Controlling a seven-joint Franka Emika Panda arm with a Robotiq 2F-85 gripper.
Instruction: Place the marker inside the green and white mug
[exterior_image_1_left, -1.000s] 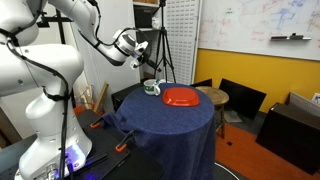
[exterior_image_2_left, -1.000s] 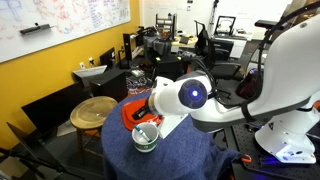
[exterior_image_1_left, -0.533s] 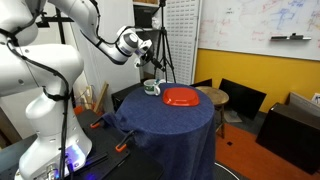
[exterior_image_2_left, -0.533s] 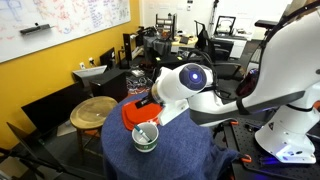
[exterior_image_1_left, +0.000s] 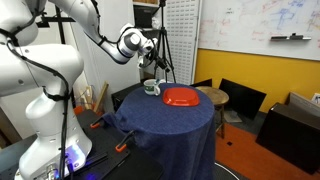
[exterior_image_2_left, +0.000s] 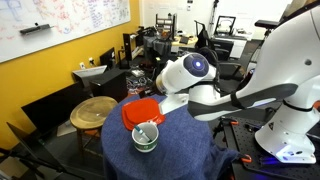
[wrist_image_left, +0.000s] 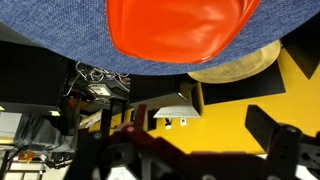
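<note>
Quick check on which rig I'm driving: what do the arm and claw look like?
The arm is glossy white, with rounded, bulbous links and dark bands at the joints; a black cable loops along it. A round cap near the wrist glows blue, and a bluish-purple light shows at the base. The claw is black: two dark, blocky fingers in the wrist view.

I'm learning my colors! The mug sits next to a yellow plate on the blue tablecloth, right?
Not quite: the plate is red, not yellow. An exterior view shows it clearly. The mug does sit next to it on the blue tablecloth.
</note>
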